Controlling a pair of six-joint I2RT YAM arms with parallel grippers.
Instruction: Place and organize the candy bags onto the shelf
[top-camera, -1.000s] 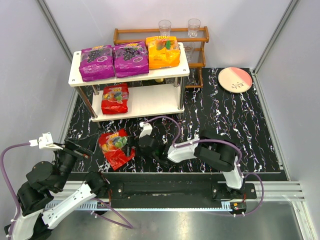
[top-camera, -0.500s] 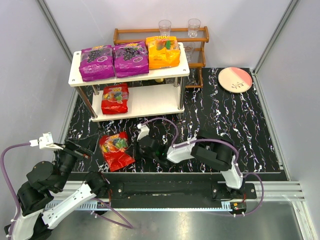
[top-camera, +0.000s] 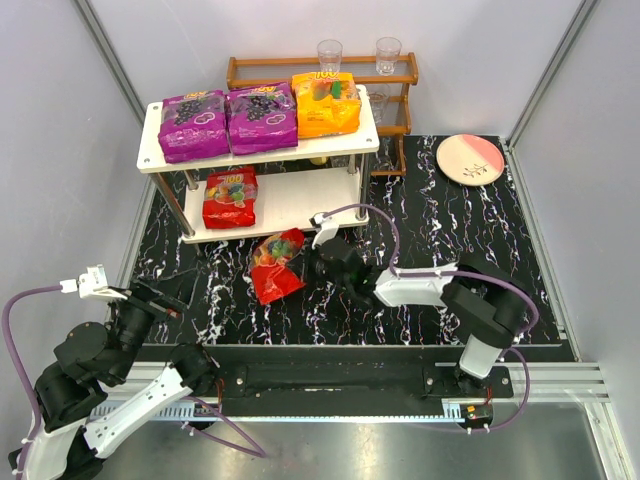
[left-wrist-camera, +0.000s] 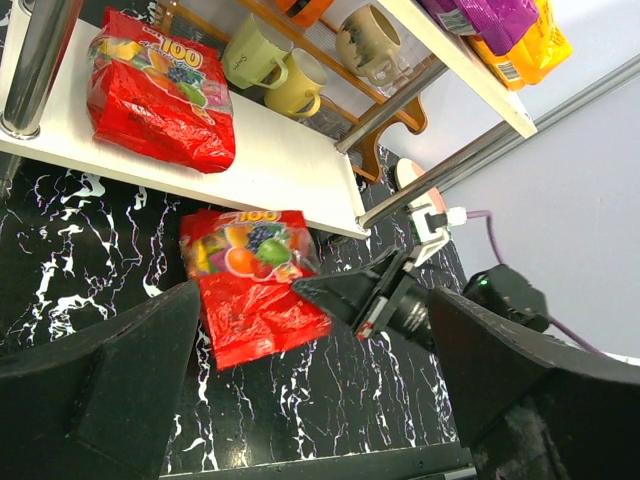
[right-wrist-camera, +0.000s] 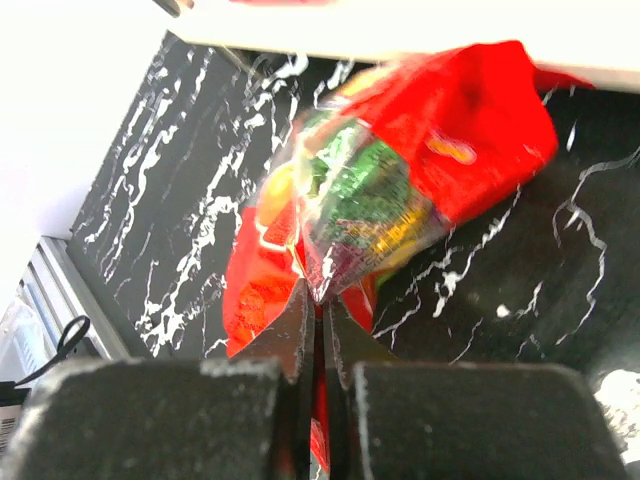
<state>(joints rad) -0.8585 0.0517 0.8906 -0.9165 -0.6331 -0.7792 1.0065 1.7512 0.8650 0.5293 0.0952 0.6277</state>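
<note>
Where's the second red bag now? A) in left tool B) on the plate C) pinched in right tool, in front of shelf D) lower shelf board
C: the right tool is shut on an edge of the second red bag, just in front of the shelf.

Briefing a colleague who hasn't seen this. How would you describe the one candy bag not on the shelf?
Find the white two-tier shelf at back left. Just in front of its lower board, the right gripper pinches a red candy bag. The other red bag lies on that board; the two purple bags and orange bag sit on top.
</note>
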